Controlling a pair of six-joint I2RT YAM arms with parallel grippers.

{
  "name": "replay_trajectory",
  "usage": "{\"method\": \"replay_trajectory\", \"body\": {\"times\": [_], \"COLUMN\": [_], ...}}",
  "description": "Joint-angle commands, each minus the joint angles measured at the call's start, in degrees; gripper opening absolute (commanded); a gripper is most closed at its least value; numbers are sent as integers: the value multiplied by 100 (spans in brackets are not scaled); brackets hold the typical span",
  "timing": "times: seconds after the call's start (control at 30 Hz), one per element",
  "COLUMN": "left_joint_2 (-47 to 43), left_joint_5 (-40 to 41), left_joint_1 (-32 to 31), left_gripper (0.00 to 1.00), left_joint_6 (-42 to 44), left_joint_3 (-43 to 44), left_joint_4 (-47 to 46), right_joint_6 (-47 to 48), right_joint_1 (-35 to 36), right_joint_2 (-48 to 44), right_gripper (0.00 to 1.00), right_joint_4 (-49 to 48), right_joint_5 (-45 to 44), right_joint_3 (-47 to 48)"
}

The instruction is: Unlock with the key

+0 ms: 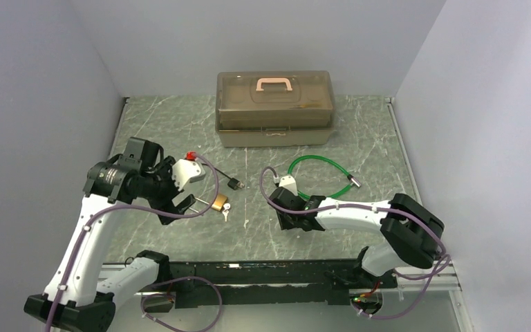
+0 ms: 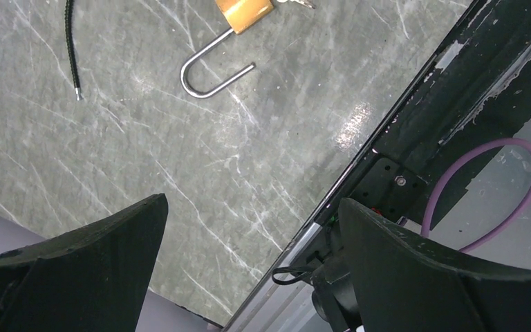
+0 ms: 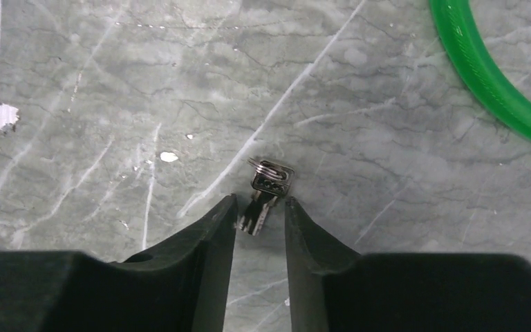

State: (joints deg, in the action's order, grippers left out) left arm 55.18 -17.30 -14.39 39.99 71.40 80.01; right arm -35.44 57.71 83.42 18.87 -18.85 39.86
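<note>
A brass padlock (image 1: 219, 202) lies on the marble table (image 1: 180, 131) with a key (image 1: 226, 211) stuck in its body. In the left wrist view the padlock (image 2: 243, 10) shows one end of its steel shackle (image 2: 211, 72) free of the body. My left gripper (image 1: 180, 206) hovers left of it, wide open and empty (image 2: 252, 204). My right gripper (image 1: 292, 223) is low over the table's middle. Its tips (image 3: 260, 202) stand slightly apart on either side of the blade of a second small key (image 3: 269, 181) on a ring, with a gap on each side.
A brown toolbox (image 1: 274, 107) with a pink handle stands at the back. A green cable loop (image 1: 318, 176) lies right of centre and shows in the right wrist view (image 3: 484, 69). A black cable (image 1: 234, 183) lies near the padlock. The black front rail (image 1: 263, 277) runs along the near edge.
</note>
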Motion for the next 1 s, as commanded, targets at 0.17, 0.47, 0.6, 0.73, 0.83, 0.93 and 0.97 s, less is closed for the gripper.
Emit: {"method": "replay_trajectory", "body": {"times": [0.17,0.47,0.6,0.73,0.83,0.93,0.97], "left_joint_2": [459,1360,1624,1861,2182,2325,2310], "left_joint_5": [-170,-276,-844,-1635,-1735,-1792,-1815], "left_joint_1": [-376,-1060,-1187,-1251,-1349,-1435,-1449], "left_gripper": [99,99,99,99,99,99,99], "left_joint_6": [74,-135,-330,-523,-853,-796,-739], "left_joint_3": [265,476,506,404,431,455,471], "left_joint_4": [-319,-584,-989,-1498,-1777,-1759,-1756], "right_joint_6": [153,472,835,1108,1179,1162,1162], "right_joint_1": [15,-67,-64,-92,-160,-220,-224], "right_joint_2": [113,-625,-1407,-1929,-1854,-1366,-1255], "right_gripper": [2,0,0,0,0,56,66], "right_joint_4": [-627,-1038,-1193,-918,-731,-549,-631], "right_joint_5": [-44,644,1172,1227,1083,1017,1012], "right_joint_3": [79,-4,-100,31,-29,-112,-192]}}
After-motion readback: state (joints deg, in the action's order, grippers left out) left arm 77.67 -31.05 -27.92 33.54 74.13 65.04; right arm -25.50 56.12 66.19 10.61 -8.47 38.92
